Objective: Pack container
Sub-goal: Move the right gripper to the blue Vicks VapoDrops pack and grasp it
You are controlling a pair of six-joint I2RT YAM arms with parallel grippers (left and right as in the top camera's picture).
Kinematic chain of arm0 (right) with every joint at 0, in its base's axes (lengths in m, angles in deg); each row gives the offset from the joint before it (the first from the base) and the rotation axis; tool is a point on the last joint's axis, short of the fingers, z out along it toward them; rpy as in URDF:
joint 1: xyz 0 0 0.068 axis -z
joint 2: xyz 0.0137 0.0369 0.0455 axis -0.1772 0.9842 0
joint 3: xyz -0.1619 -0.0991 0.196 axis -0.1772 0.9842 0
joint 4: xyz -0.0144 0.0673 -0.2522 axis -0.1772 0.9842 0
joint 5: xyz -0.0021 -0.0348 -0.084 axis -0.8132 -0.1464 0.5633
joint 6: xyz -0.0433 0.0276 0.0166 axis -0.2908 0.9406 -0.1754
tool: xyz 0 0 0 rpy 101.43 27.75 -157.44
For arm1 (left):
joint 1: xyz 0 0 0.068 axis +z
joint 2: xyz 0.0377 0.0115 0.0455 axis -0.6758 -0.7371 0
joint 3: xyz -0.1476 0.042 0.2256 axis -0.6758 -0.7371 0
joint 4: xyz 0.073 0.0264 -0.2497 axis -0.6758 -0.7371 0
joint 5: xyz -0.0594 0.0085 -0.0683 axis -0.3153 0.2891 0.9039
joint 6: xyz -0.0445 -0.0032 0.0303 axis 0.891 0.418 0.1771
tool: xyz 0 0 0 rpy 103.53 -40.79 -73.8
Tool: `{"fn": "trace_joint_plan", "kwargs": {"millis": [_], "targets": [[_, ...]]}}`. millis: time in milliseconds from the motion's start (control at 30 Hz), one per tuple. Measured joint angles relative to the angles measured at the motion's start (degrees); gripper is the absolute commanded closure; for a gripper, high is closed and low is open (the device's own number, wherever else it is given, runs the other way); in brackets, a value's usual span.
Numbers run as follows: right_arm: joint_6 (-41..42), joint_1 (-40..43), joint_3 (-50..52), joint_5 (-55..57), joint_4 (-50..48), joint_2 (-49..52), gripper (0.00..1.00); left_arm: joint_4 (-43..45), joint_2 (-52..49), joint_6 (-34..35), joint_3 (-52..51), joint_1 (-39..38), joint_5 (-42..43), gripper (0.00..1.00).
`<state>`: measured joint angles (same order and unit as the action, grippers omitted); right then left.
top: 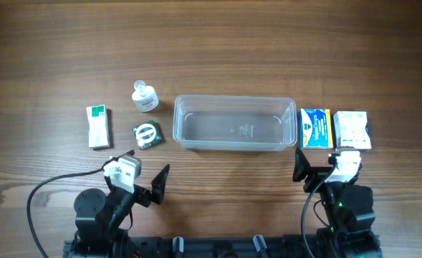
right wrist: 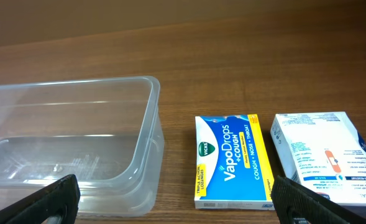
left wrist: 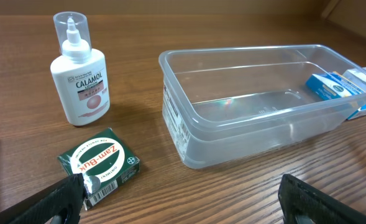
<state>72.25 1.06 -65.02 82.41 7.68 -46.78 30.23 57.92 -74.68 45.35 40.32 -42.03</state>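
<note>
Container (top: 234, 98) sits mid-tabletop, mouth up, nothing in it. Its long axis runs parallel to the near edge and its short ends face the left and right edges. Left hand (top: 149, 160) is at the near edge with fingers spread wide, holding nothing; the container lies ahead and to its right. Right hand (top: 328, 159) is likewise open and empty; the container lies ahead and to its left. Neither hand is clearly nearer. The Zam-Buk box (top: 147, 134) lies just ahead of my left hand, off the container's left end. The VapoDrops box (top: 315, 127) lies just ahead of my right hand, just beside the right end but not touching. Judgement: either carry runs sideways, along the long axis.
</note>
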Motion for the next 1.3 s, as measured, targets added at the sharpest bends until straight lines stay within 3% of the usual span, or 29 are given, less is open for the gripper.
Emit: {"fn": "trace_joint_plan", "kwargs": {"millis": [367, 500, 600, 767, 900, 1133, 1300], "targets": [[0.28, 0.0, 0.0, -0.04, -0.37, 0.0, 0.0, 0.0, 0.0, 0.0, 0.0, 0.0, 0.0, 0.0], [7.76, 0.0, 0.0, -1.68, -1.44, 0.0, 0.0, 0.0, 0.0, 0.0, 0.0, 0.0, 0.0, 0.0], [14.64, 0.22, -0.11, -9.42, -6.36, 0.0, 0.0, 0.02, 0.0, 0.0, 0.0, 0.0, 0.0, 0.0], [15.28, 0.22, -9.84, -16.79, -5.66, 2.4, 0.0, 0.02, 0.0, 0.0, 0.0, 0.0, 0.0, 0.0], [12.87, 0.26, -25.46, -16.26, 4.02, 12.37, 0.0, 0.0, -0.02, 0.0, -0.02, 0.0, 0.0, 0.0], [6.82, 0.37, -62.36, -2.58, 30.86, 50.29, 0.0, -0.02, -0.02, 0.0, -0.15, 0.0, 0.02, 0.0], [5.46, 4.24, -71.34, 0.37, 36.81, 70.77, 0.0, 0.02, -0.02, 0.0, -0.15, 0.0, 0.02, 0.0]]}}
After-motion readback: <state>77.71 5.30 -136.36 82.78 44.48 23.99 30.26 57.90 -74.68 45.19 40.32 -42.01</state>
